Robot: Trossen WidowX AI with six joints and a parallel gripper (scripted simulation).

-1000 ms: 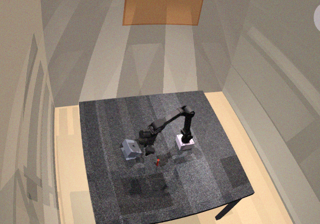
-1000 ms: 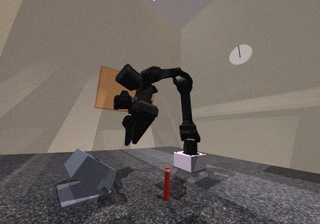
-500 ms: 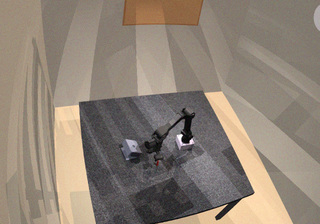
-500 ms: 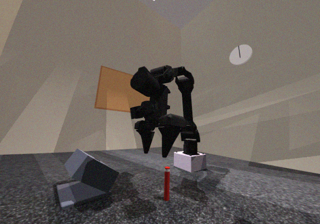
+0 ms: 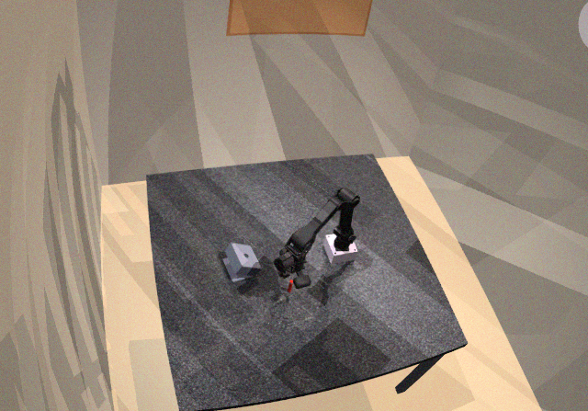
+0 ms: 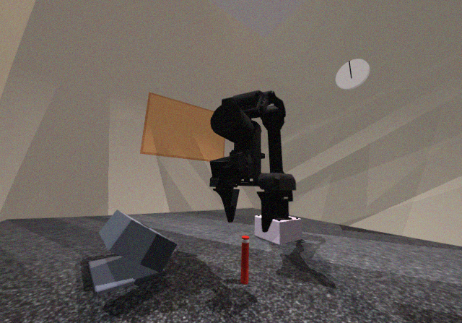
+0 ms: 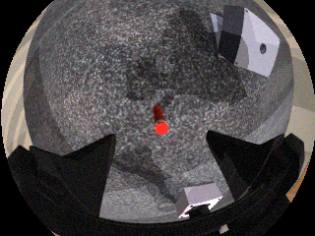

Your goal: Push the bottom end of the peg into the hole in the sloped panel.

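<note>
Currently, pick-up step in hand: red peg [image 5: 289, 286] [image 6: 245, 262] [image 7: 161, 128] seen upright on table [image 5: 213, 349] [image 6: 208, 297] [image 7: 89, 88], ungrasped; gripper [image 5: 290, 280] [image 6: 247, 227] [image 7: 163, 138] spread wide above, nothing held. Straight lowering around peg, then closing, apparently required.
</note>
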